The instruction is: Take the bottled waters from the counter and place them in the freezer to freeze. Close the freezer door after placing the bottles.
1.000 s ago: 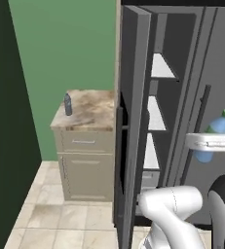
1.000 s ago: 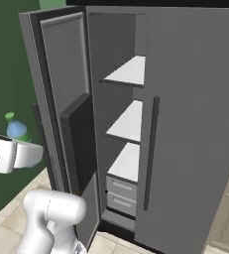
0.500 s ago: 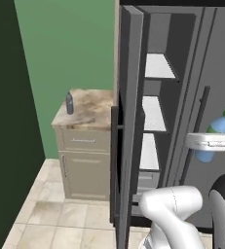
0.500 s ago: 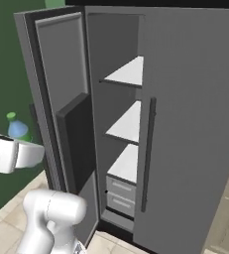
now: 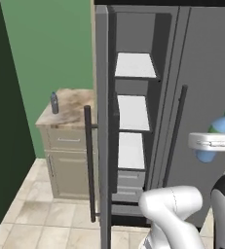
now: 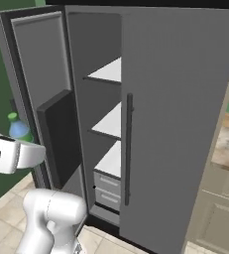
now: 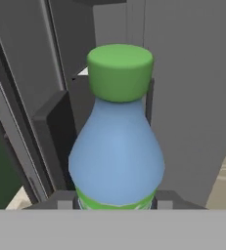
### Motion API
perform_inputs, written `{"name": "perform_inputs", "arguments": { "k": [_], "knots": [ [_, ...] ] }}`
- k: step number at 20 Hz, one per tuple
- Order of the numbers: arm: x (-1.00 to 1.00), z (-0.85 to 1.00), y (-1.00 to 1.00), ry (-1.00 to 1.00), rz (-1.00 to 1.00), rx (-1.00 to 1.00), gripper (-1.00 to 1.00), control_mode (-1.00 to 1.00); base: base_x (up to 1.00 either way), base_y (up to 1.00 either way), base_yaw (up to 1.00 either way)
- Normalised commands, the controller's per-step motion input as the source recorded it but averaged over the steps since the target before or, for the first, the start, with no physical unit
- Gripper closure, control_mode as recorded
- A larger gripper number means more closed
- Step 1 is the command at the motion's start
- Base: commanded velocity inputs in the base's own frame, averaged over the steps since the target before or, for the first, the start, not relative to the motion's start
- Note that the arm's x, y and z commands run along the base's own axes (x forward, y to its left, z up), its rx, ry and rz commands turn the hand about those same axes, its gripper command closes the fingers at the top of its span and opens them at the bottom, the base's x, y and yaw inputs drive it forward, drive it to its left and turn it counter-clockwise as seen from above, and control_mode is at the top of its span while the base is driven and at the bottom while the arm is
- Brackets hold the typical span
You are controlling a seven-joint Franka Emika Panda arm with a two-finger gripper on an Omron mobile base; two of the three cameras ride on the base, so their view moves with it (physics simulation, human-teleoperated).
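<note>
Hand view: the end effector is clamped on the light blue bottle, which stands upright with its green cap on top.
End effector, left base view: the end effector hangs at the right side, in front of the closed right fridge door, with the light blue bottle in its grip.
End effector, right base view: the end effector is at the left edge, just beside the open freezer door; the light blue bottle rises above it.
Freezer door: it stands wide open, seen nearly edge-on in the left base view, with its long dark handle on the outer side.
Freezer: the freezer is open; white shelves are one above the other and grey drawers are below them.
Dark bottle: the dark grey-blue bottle stands upright on the worktop, near its left edge, well apart from the end effector.
Worktop: it is just left of the fridge, on a beige cabinet with one drawer and one door.
</note>
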Motion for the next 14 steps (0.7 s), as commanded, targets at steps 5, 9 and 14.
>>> {"name": "perform_inputs", "arguments": {
  "k": [5, 9, 14],
  "knots": [
    [0.00, 0.00, 0.00, 0.00, 0.00, 0.00, 1.00, 1.00, 0.46, -0.02, 0.00],
    [0.00, 0.00, 0.00, 0.00, 0.00, 0.00, 1.00, 1.00, 0.52, -0.15, 0.00],
    [0.00, 0.00, 0.00, 0.00, 0.00, 0.00, 1.00, 1.00, 0.42, -0.23, 0.00]
  ]
}}
